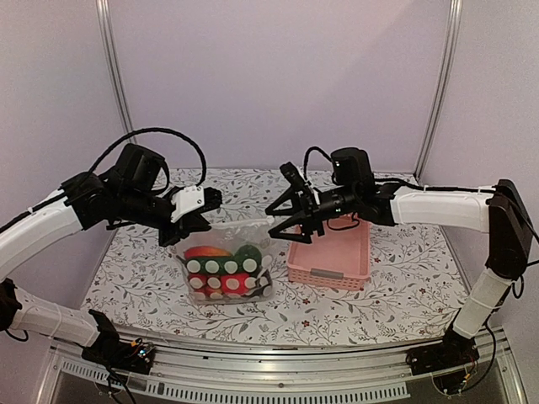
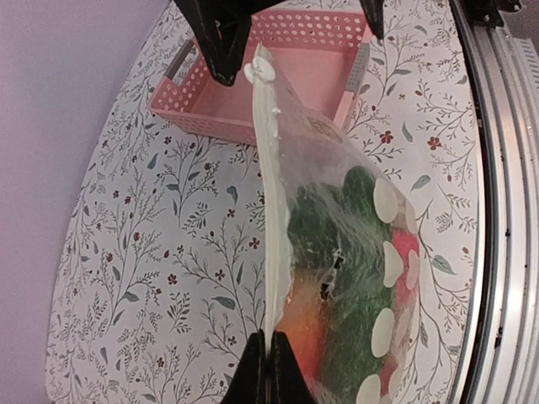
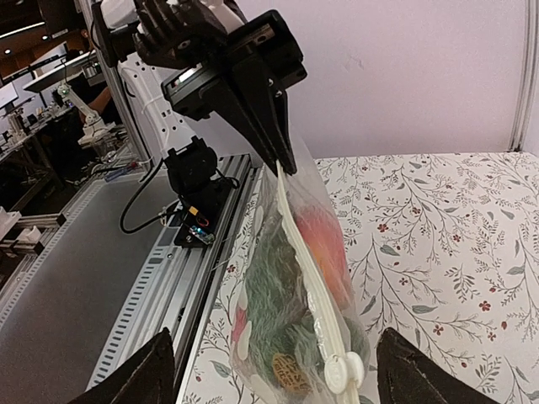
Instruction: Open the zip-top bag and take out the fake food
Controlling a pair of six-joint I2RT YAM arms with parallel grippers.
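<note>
The left claw (image 2: pixel 269 370) is clenched on one top corner of the bag (image 1: pixel 227 261), its two fingers pressed together over the white zip strip. From there the bag's top edge runs taut toward the right arm, and the pouch hangs below it with its lower part down at the worktop (image 1: pixel 379 286), between the two arms and just left of the pink basket (image 1: pixel 330 252).

The right claw (image 3: pixel 278 353) is released, with its fingers spread wide. In the right wrist view the white slider (image 3: pixel 345 370) at the far end of the zip sits between those fingers, nearer one than the other, and I cannot tell whether it touches either.

The zip line looks closed along its visible length. The food (image 1: pixel 226 282) is inside the bag: green, red and orange pieces packed behind the plastic and its white dots
</note>
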